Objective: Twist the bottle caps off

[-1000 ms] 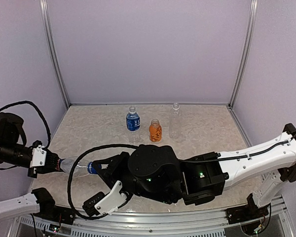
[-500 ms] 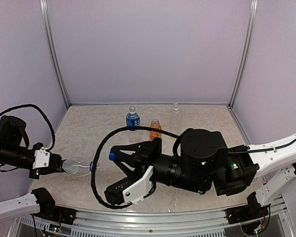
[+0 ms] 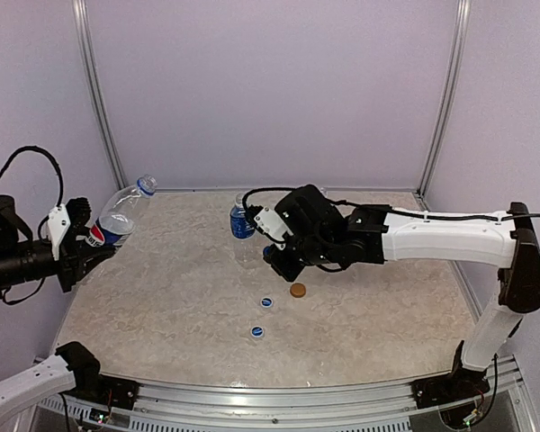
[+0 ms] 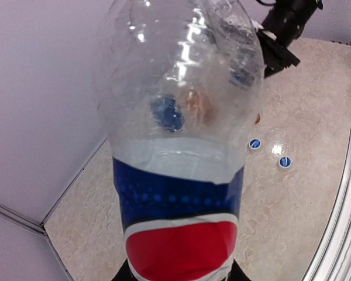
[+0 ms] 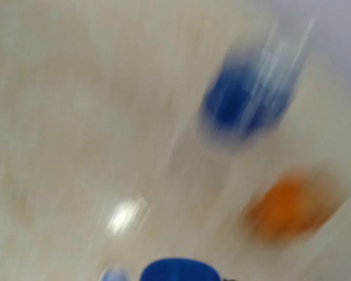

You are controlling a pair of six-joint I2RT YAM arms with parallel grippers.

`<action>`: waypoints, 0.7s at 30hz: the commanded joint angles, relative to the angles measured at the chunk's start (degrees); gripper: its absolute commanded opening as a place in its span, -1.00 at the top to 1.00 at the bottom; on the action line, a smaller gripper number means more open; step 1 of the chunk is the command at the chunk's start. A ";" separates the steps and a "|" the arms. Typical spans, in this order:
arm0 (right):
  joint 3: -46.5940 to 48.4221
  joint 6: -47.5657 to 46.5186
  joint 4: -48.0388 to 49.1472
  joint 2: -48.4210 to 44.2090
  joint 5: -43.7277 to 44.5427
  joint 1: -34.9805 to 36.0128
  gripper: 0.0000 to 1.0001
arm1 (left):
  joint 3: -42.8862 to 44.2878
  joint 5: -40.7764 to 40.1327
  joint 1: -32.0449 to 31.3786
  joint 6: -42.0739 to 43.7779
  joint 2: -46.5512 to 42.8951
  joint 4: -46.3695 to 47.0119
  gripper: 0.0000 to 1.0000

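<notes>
My left gripper [image 3: 92, 241] is shut on a clear bottle with a blue and red label [image 3: 117, 216] and holds it raised and tilted at the far left, neck towards the back wall. In the left wrist view that bottle [image 4: 181, 175] fills the frame and hides the fingers. My right gripper [image 3: 275, 255] hovers over the table's middle; its blurred wrist view shows a blue cap [image 5: 178, 270] at the jaws. A second blue-labelled bottle [image 3: 241, 221] stands behind it, also a blue blur in the right wrist view [image 5: 245, 105]. The orange bottle [image 5: 289, 205] shows as a blur. The unlabelled bottle is hidden.
Two blue caps [image 3: 266, 302] [image 3: 257, 332] and a brown-orange cap [image 3: 297, 290] lie on the table in front of the right gripper. The right arm [image 3: 432, 229] stretches across the right half of the table. Walls close in the back and sides.
My left gripper has lifted its bottle up and back to the left. The right arm has swung away from the near edge towards the standing bottles at the back, carrying the blue cap.
</notes>
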 commanded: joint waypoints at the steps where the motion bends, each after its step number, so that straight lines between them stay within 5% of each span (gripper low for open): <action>1: -1.31 21.36 -17.14 4.11 -10.91 0.39 1.00 | 2.50 5.71 3.38 -13.11 -0.87 7.64 0.43; 10: -1.01 26.50 -24.55 14.98 -14.98 0.35 1.00 | 1.42 9.87 4.07 -13.69 -1.80 8.12 0.40; 14: 0.69 25.88 -24.17 17.27 -15.80 0.40 0.80 | 1.34 11.45 4.16 -13.64 -2.53 7.97 0.40; 17: 2.59 25.42 -25.16 18.35 -15.75 0.37 0.36 | 1.10 12.36 4.25 -13.33 -2.86 7.74 0.40; 21: 6.80 25.22 -27.95 17.15 -14.54 0.69 -0.59 | 0.62 14.57 4.31 -12.54 -3.72 7.07 0.40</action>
